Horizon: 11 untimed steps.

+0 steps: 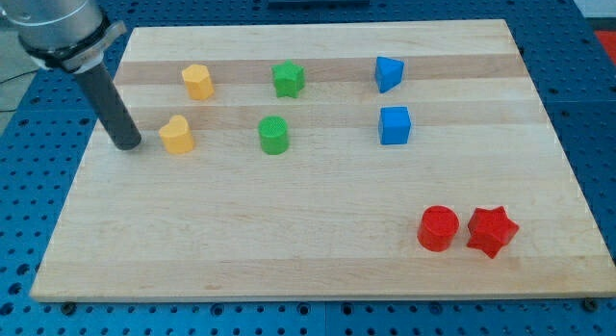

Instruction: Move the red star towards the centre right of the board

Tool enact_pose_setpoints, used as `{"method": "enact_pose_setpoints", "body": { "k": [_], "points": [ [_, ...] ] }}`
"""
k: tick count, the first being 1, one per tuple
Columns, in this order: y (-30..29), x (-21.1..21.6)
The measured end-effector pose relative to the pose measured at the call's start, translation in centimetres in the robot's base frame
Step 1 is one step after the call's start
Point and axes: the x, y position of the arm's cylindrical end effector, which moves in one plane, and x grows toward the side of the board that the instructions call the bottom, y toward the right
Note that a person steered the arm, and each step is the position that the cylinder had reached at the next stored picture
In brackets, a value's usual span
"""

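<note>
The red star (492, 230) lies near the board's bottom right corner, touching or almost touching a red cylinder (438, 228) on its left. My tip (126, 143) rests on the wooden board (289, 240) at the view's far left, just left of a yellow heart-shaped block (177, 135). The tip is far from the red star, across the whole board.
A yellow hexagon-like block (197, 81), a green star (288, 79) and a blue wedge-shaped block (388, 73) stand in a row near the top. A green cylinder (273, 135) and a blue cube (395, 125) stand in the row below.
</note>
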Motion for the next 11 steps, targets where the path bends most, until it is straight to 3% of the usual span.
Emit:
{"method": "enact_pose_setpoints", "body": {
  "k": [2, 3, 5, 6, 7, 8, 9, 10, 11],
  "points": [
    [6.0, 1.3],
    [4.6, 7.4],
    [26.9, 17.6],
    [37.9, 17.6],
    [43.3, 17.5],
    [44.8, 16.0],
    [43.9, 11.7],
    [43.6, 12.5],
    [39.6, 11.8]
  ]
}}
